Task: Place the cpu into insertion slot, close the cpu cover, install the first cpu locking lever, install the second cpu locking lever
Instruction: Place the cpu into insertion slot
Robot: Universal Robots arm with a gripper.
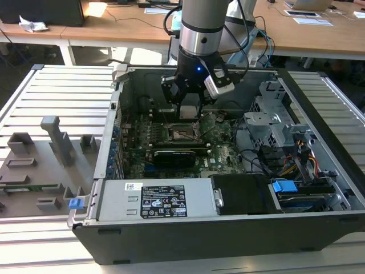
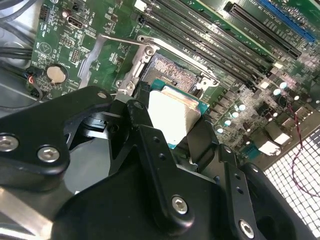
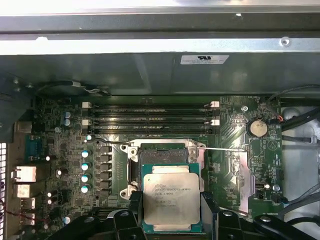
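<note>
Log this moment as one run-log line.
step: cpu placement | gripper: shut on small square silver-topped, green-rimmed cpu | cpu: held close to square black insertion slot, not seated | slot: dark pin field exposed

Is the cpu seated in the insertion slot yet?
No: in the first wrist view the hand grips the cpu, and the insertion slot beside it shows its pin field bare.
</note>
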